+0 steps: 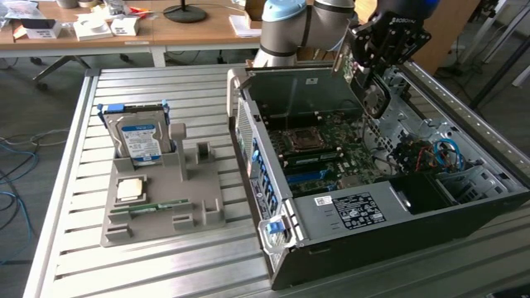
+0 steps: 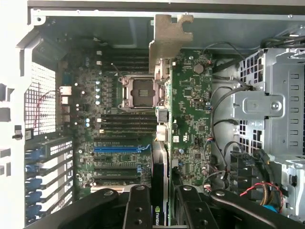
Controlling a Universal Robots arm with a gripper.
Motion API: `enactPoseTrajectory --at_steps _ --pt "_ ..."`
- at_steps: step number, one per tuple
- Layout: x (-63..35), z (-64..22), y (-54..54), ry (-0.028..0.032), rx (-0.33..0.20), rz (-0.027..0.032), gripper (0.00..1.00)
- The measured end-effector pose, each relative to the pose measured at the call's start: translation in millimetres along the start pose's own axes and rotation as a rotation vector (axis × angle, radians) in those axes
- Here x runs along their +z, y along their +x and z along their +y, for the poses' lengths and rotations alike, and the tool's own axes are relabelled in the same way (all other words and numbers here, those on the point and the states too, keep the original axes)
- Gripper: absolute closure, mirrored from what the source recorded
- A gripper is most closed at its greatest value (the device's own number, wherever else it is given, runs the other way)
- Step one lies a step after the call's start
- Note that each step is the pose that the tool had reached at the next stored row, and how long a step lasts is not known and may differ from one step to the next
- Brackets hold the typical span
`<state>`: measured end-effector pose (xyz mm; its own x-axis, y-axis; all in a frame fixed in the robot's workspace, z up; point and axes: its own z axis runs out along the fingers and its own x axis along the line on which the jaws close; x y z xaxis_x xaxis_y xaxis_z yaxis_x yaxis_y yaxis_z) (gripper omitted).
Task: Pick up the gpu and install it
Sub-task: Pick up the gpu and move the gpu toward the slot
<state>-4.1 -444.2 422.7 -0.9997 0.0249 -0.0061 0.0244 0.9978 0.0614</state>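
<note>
The gpu (image 1: 375, 94) hangs on edge over the open computer case (image 1: 364, 214), its round black fan facing the exterior view's left. My gripper (image 1: 368, 65) is shut on its upper edge. In the wrist view the gpu (image 2: 161, 157) shows edge-on between my black fingers (image 2: 138, 210), with its metal end bracket (image 2: 169, 43) at the far end. It hovers above the motherboard (image 2: 190, 109), beside the empty processor socket (image 2: 138, 90) and clear of the blue expansion slot (image 2: 121, 149).
A grey fixture tray (image 1: 195, 186) at the exterior view's left holds an upright blue-labelled hard drive (image 1: 143, 139), a narrow green memory stick (image 1: 149, 207) and a small square chip (image 1: 130, 188). Cables and a drive cage (image 2: 267, 109) crowd one end of the case.
</note>
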Motion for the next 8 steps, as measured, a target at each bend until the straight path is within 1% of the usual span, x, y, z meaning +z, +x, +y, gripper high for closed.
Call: enactPoseTrajectory --at_steps 3,6,8 --pt "0.1 0.1 -4.2 0.0000 0.000 0.0000 0.74" --pt "0.1 0.1 -4.3 -0.0001 0.000 0.0000 0.74" --pt "2.0 0.1 -4.3 -0.0003 0.000 -0.0001 0.74"
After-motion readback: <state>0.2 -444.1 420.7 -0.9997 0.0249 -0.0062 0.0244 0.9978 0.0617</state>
